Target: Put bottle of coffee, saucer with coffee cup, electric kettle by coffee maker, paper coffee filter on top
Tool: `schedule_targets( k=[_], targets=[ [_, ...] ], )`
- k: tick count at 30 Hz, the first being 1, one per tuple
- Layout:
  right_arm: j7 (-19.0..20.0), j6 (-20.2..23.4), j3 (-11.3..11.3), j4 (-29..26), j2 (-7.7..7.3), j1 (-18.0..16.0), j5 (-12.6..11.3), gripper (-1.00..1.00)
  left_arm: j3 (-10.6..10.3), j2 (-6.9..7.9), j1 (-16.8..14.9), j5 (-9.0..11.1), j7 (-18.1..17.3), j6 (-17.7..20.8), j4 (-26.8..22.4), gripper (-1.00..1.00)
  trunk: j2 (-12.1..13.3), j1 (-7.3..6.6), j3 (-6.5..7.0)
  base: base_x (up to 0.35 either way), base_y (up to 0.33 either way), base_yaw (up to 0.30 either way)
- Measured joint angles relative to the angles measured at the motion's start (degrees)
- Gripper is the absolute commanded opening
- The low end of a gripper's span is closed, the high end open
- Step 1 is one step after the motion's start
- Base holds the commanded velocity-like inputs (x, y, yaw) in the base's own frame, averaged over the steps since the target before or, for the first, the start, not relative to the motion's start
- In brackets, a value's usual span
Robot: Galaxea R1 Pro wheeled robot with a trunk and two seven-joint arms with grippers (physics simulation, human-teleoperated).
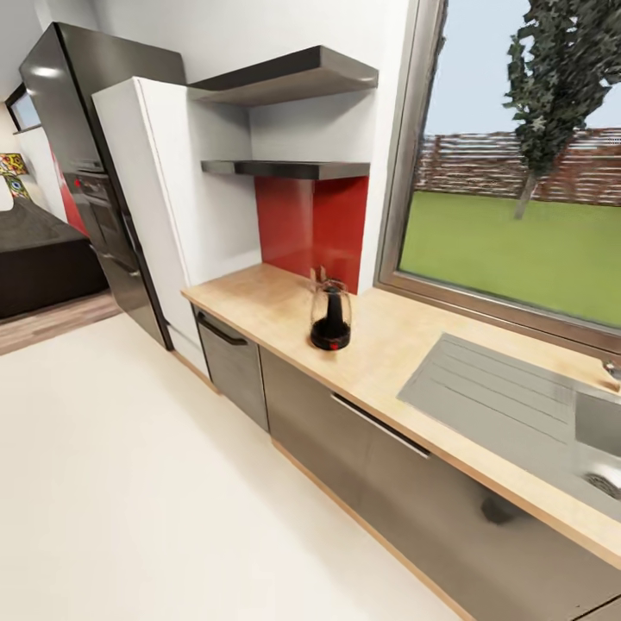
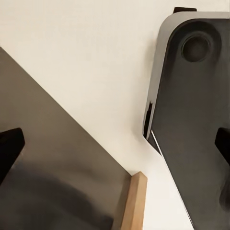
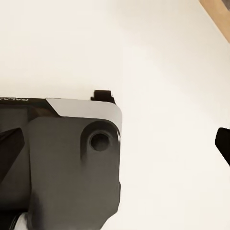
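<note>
Facing the kitchen countertop [image 1: 276, 315], where the electric kettle [image 1: 331, 320] stands near the red backsplash [image 1: 312, 226], the robot seems between steps; fetching shelf items likely comes next. Left gripper [image 2: 117, 146] and right gripper [image 3: 115, 143] fingers sit spread, holding nothing.

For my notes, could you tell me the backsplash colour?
Red backsplash, clearest in the head view.

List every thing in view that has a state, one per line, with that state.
electric kettle: upright on the kitchen countertop, seated on its black base, in front of the red backsplash.
drawer under the countertop: shut.
cabinet fronts: shut.
sink: empty as far as it shows, tap cut off by the picture's edge.
wall shelves: nothing visible on them from this angle.
left gripper: open, holding nothing.
right gripper: open, holding nothing.
</note>
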Motion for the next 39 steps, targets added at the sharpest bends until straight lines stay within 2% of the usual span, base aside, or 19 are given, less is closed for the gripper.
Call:
schedule_targets(
  k=[6,32,39],
  targets=[
    [0.0,0.0,0.0,0.0,-0.03,0.0,0.0,1.0,0.0,0.0,0.0,0.0,0.0,0.0,0.0,1.0,0.0,0.0,0.14,0.28,0.237,0.0],
    [0.1,0.0,0.0,0.0,-0.03,0.0,0.0,1.0,0.3,0.0,0.1,0.1,0.0,0.0,0.0,1.0,0.0,0.0,2.38,0.272,0.239,0.0],
    [0.1,0.0,0.0,0.0,-0.03,0.0,0.0,1.0,0.3,-0.07,0.1,0.1,0.0,0.0,0.0,1.0,0.0,0.0,2.48,0.253,0.246,0.0]
  ],
)
